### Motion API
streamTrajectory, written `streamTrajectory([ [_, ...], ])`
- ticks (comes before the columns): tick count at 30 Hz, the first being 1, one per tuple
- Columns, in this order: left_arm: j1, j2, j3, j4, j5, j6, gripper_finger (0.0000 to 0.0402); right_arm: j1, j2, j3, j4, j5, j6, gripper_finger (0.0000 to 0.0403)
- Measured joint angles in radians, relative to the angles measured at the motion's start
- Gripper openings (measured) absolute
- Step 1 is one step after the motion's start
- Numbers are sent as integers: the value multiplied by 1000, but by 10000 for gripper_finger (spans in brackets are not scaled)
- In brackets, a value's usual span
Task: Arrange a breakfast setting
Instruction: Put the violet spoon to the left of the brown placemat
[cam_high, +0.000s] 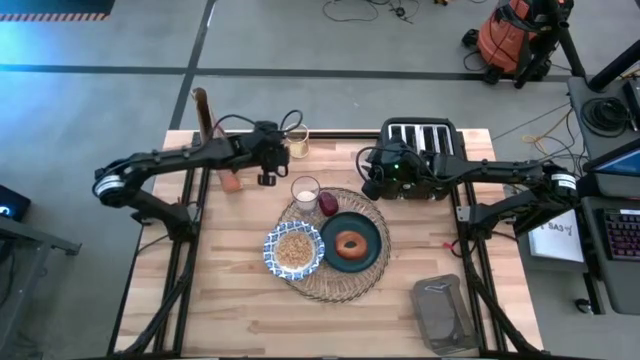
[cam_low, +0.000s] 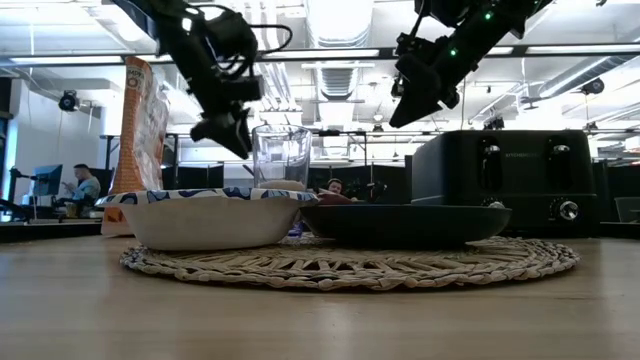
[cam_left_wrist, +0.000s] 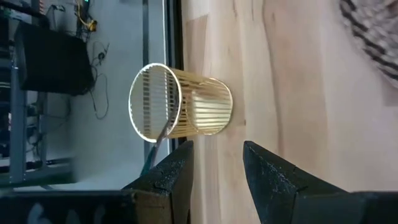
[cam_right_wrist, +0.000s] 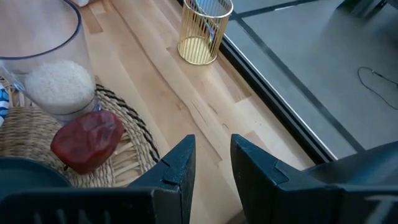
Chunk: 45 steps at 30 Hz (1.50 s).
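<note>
The placemat (cam_high: 335, 250) lies mid-table, bearing the plate (cam_high: 350, 243) with its bagel (cam_high: 350, 244), the bowl (cam_high: 294, 250), the glass (cam_high: 305, 192) and the red fruit (cam_high: 329, 204). The left gripper (cam_high: 268, 178) hovers by a gold wire cup (cam_high: 298, 143) — fingers apart, empty. The right gripper (cam_high: 372, 186) hangs before the toaster (cam_high: 421, 136) — narrowly parted, empty.

Both arms were dark, jointed links with white bands near the shoulders. The left gripper (cam_left_wrist: 214, 171) and right gripper (cam_right_wrist: 211, 165) carried angular black fingers — a green indicator glowed on the right wrist.
</note>
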<state>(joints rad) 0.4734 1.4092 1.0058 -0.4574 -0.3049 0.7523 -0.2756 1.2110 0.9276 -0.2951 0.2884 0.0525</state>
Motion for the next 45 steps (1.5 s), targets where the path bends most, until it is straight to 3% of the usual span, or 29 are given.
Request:
streamTrajectory([
  [6, 18, 44, 0, 56, -82, 45, 123, 0, 0, 0, -3, 0, 0, 91],
  [25, 151, 154, 0, 204, -109, 134, 123, 0, 1, 0, -47, 0, -1, 91],
  [34, 172, 193, 0, 257, -176, 168, 123, 0, 1, 0, -47, 0, -1, 91],
  [45, 171, 193, 1, 257, -134, 160, 51, 0, 1, 0, -47, 0, -1, 91],
])
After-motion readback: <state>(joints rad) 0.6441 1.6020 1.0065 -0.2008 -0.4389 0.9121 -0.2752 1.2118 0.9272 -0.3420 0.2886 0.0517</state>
